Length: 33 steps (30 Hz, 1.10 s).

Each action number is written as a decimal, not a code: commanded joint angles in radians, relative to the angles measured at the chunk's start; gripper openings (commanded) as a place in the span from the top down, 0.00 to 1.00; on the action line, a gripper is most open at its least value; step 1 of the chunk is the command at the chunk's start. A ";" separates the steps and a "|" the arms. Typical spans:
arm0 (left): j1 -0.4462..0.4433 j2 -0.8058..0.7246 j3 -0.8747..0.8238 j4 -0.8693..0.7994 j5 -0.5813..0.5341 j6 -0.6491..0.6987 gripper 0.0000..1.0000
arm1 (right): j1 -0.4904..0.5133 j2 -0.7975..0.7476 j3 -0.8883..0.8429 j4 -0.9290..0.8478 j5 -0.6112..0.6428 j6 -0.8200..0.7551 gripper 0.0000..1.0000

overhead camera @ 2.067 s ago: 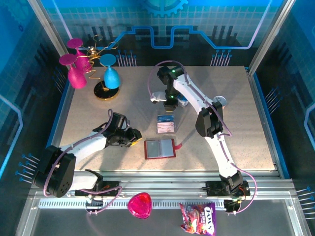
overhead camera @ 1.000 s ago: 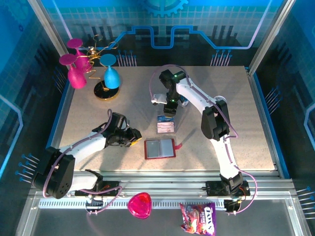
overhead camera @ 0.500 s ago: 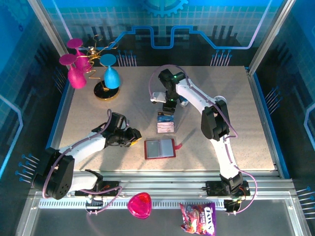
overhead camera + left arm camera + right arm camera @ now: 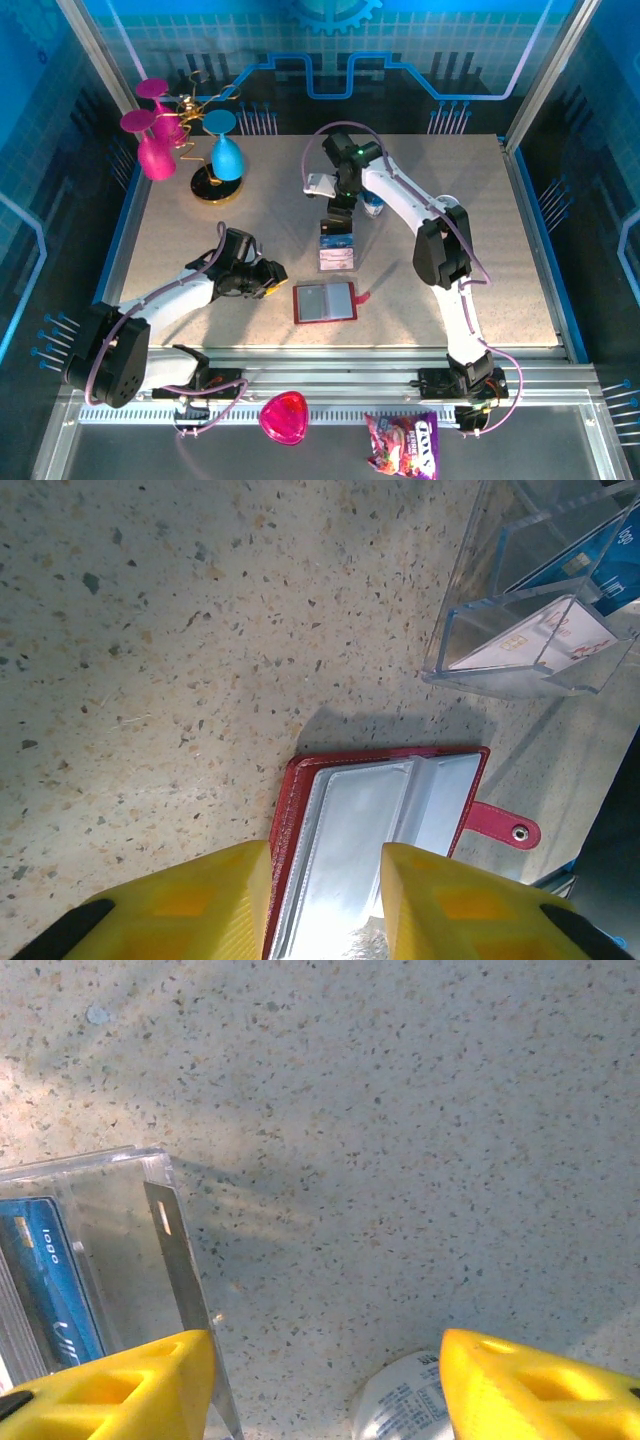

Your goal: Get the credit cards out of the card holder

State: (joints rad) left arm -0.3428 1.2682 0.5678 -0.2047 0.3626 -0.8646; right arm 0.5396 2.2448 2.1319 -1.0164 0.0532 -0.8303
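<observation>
While the left pincer (image 4: 322, 885) hovers part-open over the red card holder (image 4: 372, 802), the right pincer (image 4: 325, 1365) gapes open at the clear stand (image 4: 110, 1210).

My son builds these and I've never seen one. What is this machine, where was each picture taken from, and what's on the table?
The robot is a left arm and a right arm, bolted at the near edge of a table. One picture looks down from above; the other two come from a camera on each wrist, so that arm's own yellow fingers show at the bottom. The left claw stands at the edge of an open red card holder, fingers apart. The right claw is open beside a clear plastic stand, which holds a blue card and a pale card. I see nothing gripped by either claw. Coloured goblets stand at the far left.
</observation>
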 commanded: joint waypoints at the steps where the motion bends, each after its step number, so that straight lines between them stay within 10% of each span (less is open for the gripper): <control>1: 0.013 -0.021 -0.001 -0.019 0.005 0.006 0.66 | 0.012 -0.026 0.008 0.028 0.016 0.011 0.39; 33: 0.014 -0.036 -0.008 -0.021 0.007 0.006 0.65 | 0.016 0.056 -0.020 -0.012 -0.016 0.010 0.38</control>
State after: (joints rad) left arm -0.3420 1.2610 0.5678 -0.2047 0.3626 -0.8646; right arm 0.5434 2.2810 2.1059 -0.9909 0.0673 -0.8295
